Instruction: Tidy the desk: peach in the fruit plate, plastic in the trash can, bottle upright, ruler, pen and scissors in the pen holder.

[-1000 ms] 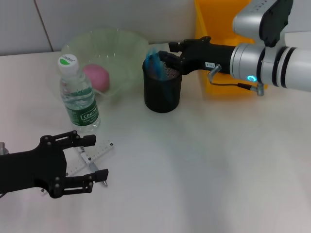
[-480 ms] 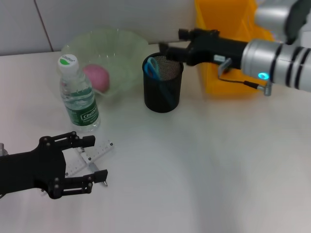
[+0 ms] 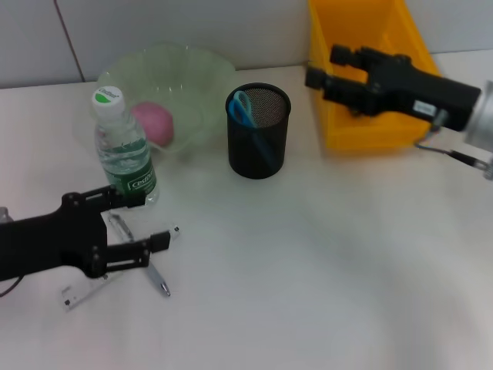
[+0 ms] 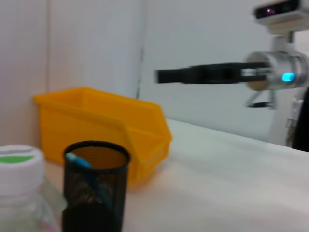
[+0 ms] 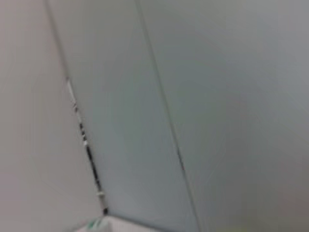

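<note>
Above the white surface, the left tool hovers at the near left, just in front of the bottle. Its two black fingers are spread apart, one by the bottle's base and the other nearer the camera, with the pen and the clear ruler lying around and under them. Neither finger touches the pen or the ruler; nothing is seen clamped between them.

The bottle stands upright with its white cap and green sticker on top, just beside the pale green fruit plate. The pink peach lies inside that plate. The black mesh pen holder stands to the right of the plate, with the blue-handled scissors inside it, handles up. In the left wrist view the pen holder shows with a blue handle at its rim, the bottle cap in front of it and the yellow bin behind.

The right tool hangs above the near left corner of the yellow bin, well apart from the pen holder. Its fingers are wide open and hold nothing. The right wrist view shows mostly grey wall, with something small, white and green, at the bottom edge.
</note>
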Robot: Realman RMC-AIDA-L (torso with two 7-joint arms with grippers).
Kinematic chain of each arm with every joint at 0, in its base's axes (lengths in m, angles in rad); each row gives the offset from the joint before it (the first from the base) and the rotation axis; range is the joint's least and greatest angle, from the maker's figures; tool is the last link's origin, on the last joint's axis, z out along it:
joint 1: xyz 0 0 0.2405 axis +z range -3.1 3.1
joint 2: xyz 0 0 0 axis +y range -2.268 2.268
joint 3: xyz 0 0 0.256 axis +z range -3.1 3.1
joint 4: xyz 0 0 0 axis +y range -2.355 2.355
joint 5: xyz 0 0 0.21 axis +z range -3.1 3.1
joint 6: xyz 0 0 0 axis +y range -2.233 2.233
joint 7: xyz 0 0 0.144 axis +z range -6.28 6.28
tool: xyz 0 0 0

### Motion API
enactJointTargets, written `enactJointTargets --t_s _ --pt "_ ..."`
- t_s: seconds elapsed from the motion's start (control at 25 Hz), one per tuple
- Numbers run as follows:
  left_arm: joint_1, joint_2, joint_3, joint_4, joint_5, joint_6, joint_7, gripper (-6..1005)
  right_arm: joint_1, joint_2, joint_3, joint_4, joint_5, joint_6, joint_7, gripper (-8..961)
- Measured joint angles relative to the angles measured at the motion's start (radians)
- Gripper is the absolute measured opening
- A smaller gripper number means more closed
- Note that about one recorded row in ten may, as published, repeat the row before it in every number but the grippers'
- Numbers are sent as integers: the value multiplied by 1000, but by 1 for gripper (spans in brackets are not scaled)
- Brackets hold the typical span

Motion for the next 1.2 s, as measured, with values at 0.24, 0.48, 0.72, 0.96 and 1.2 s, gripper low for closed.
enactJointTargets --t_s 0.24,0.48,0.72,0.96,1.2 --pt "-10 -1 32 82 16 -54 -104 810 -6 -51 113 3 -176 -166 81 731" --pt "-10 -1 98 216 118 -98 -199 810 -6 -65 219 -22 -359 -330 136 730" --pt "-17 -2 112 227 152 -107 -208 810 -9 -66 234 -33 -510 -411 153 730" --pt "-32 -3 167 245 246 -170 -300 810 -14 -66 249 -23 -545 -425 172 730" --pt "-25 -3 327 338 360 -275 -422 810 -17 -60 252 -21 -575 -417 174 730"
